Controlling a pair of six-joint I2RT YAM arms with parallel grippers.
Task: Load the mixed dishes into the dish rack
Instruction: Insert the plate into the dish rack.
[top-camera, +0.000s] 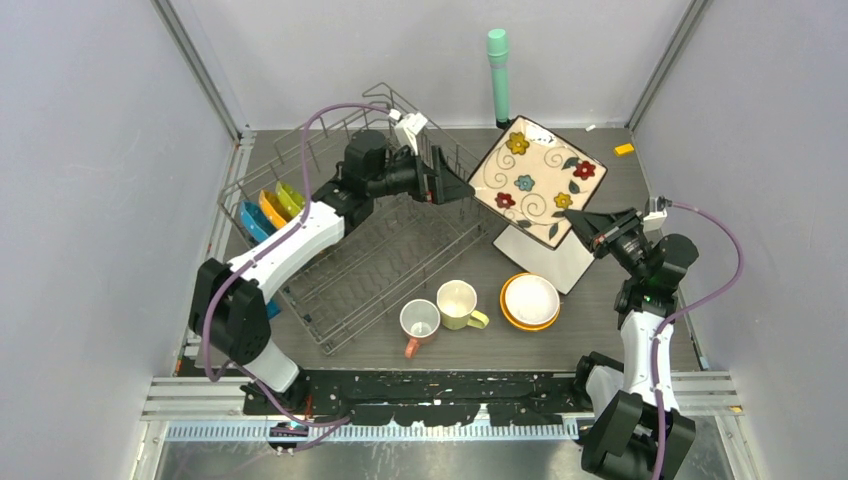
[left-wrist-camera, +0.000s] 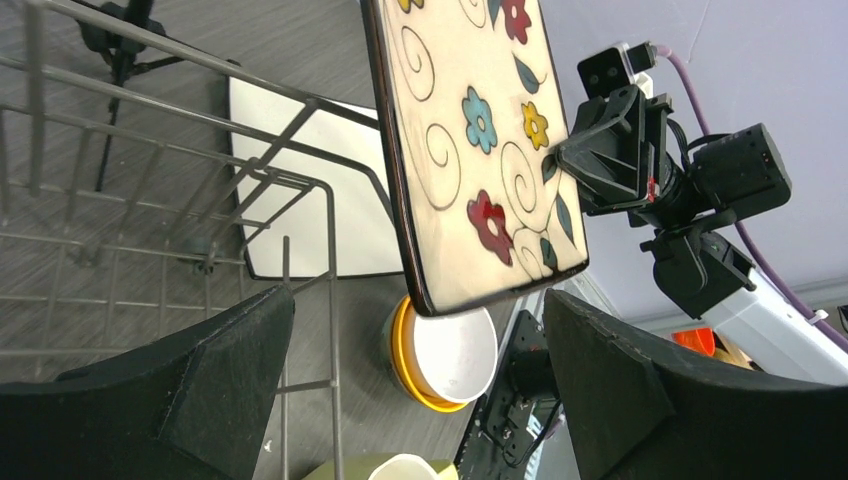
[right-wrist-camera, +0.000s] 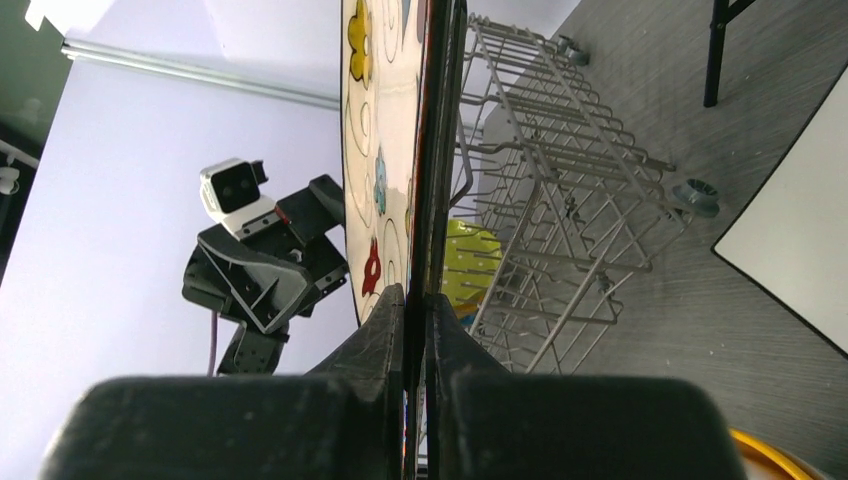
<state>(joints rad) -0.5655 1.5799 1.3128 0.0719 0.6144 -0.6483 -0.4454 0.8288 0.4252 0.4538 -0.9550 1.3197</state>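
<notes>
Nearest me, a pink mug (top-camera: 419, 322) and a pale-yellow mug (top-camera: 458, 303) stand upright on the table, just beside each other. Right of them, a white bowl (top-camera: 531, 298) sits nested in an orange bowl (top-camera: 507, 312). Past those lies a white square plate (top-camera: 545, 262), flat. Above it, my right pincer (top-camera: 575, 220) is pinched on the edge of a flowered square plate (top-camera: 535, 180), held tilted, off the table. My left pincer (top-camera: 462, 188) is spread wide over the dish rack (top-camera: 370, 270), jaws facing that plate's left corner; whether they touch it I can't tell. At the rack's left end, a blue plate (top-camera: 252, 222), orange plate (top-camera: 271, 208) and yellow-green plate (top-camera: 290, 198) stand between tines. Farthest back, a green-topped cylinder (top-camera: 497, 75).
</notes>
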